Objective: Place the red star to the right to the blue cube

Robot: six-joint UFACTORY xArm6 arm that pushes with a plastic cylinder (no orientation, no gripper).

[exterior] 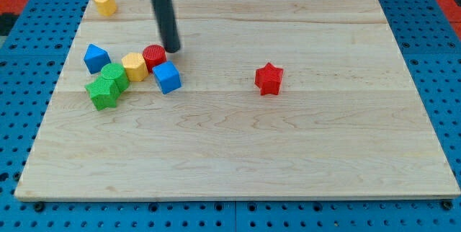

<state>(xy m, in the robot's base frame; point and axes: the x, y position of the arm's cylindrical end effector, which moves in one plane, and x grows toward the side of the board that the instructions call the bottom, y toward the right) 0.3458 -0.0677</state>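
The red star (269,78) lies alone on the wooden board, right of centre. The blue cube (166,77) sits left of centre, well to the star's left, touching a red cylinder (153,57). My tip (171,48) is just above and right of the red cylinder and above the blue cube, far to the left of the red star.
A yellow block (134,66) sits left of the red cylinder. Two green blocks (114,76) (101,92) sit beside it at lower left. Another blue block (96,58) is further left. A yellow heart-like block (104,3) lies at the board's top left corner. The wooden board (288,153) rests on a blue pegboard.
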